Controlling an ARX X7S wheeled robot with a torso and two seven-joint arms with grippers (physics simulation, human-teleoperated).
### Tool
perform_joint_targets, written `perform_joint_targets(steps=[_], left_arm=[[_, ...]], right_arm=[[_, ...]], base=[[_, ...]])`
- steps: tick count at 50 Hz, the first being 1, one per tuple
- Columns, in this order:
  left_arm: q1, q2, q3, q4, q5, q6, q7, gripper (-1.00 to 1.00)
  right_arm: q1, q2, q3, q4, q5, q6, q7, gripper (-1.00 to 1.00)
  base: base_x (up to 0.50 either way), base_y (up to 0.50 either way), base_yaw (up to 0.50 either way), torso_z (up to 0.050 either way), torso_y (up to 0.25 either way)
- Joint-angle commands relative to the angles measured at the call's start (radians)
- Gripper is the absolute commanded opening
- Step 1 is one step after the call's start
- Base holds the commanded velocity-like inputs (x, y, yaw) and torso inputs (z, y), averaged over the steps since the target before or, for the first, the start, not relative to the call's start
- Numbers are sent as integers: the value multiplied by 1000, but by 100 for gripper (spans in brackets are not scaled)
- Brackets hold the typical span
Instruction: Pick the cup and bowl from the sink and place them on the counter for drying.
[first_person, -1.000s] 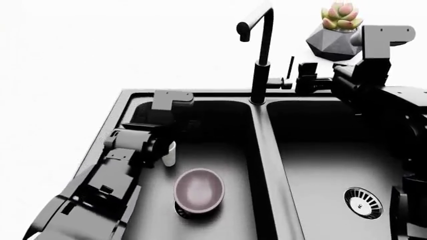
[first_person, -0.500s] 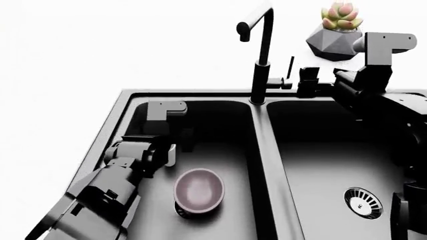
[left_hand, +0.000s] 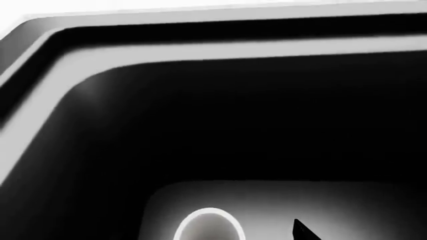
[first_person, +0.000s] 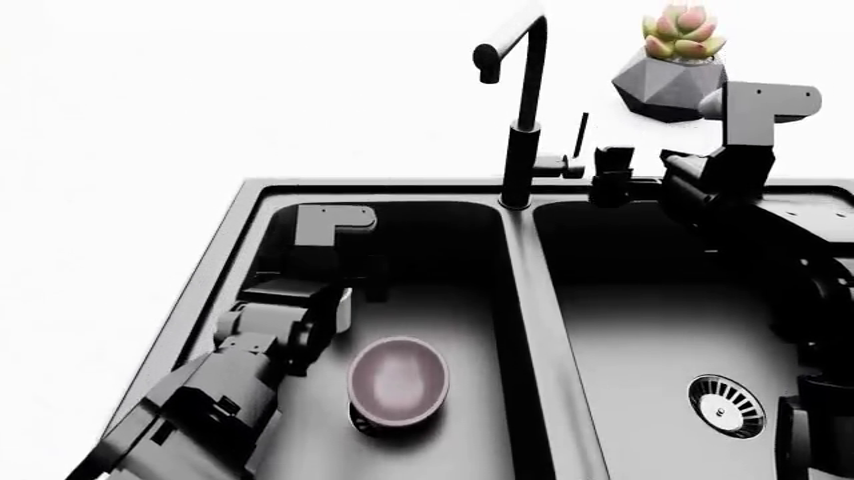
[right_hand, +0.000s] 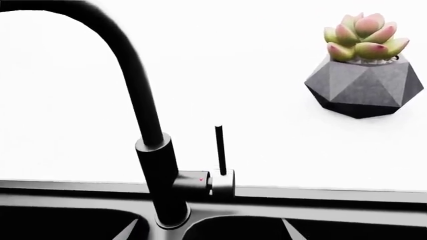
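Observation:
The white cup (first_person: 344, 306) stands in the left basin of the black sink (first_person: 529, 330), mostly covered by my left gripper (first_person: 352, 294). That gripper is open and sits down around the cup. In the left wrist view the cup's rim (left_hand: 208, 224) shows, with one dark fingertip (left_hand: 303, 232) clear of it to one side. The pink-mauve bowl (first_person: 398, 378) rests over the left basin's drain, just in front of the cup. My right gripper (first_person: 611, 172) hangs open and empty above the back rim of the right basin, beside the faucet. The white counter (first_person: 200, 100) surrounds the sink.
The tall black faucet (first_person: 523, 110) with its lever (right_hand: 220, 150) rises behind the divider between the basins. A grey faceted planter (first_person: 671, 80) holding a succulent (right_hand: 363, 36) stands on the counter at the back right. A metal drain strainer (first_person: 727, 402) lies in the right basin.
My left gripper has sunk lower into the left basin and closed in around the cup, hiding most of it. The right arm drifted slightly left and down. The bowl has not moved.

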Motion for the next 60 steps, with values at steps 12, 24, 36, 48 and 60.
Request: perform_joint_targets(steps=[12, 24, 36, 48, 60], left_arm=[[12, 0, -174, -1, 220, 10, 23, 100], [10, 0, -84, -1, 128, 81, 20, -100], [6, 0, -104, -1, 148, 84, 5, -100], [-57, 0, 121, 14, -42, 35, 70, -100], [-59, -218, 179, 571, -177, -284, -84, -100]], right_arm=[[-14, 5, 4, -9, 9, 0, 4, 100], [-21, 2, -4, 6, 6, -14, -5, 100], [-25, 6, 0, -7, 14, -10, -2, 100], [-20, 8, -3, -11, 17, -3, 2, 100], [-19, 7, -4, -15, 22, -1, 3, 100]], base=[[0, 0, 0, 2, -220], [0, 0, 0, 2, -154], [0, 0, 0, 0, 0], [0, 0, 0, 0, 0], [0, 0, 0, 0, 0]])
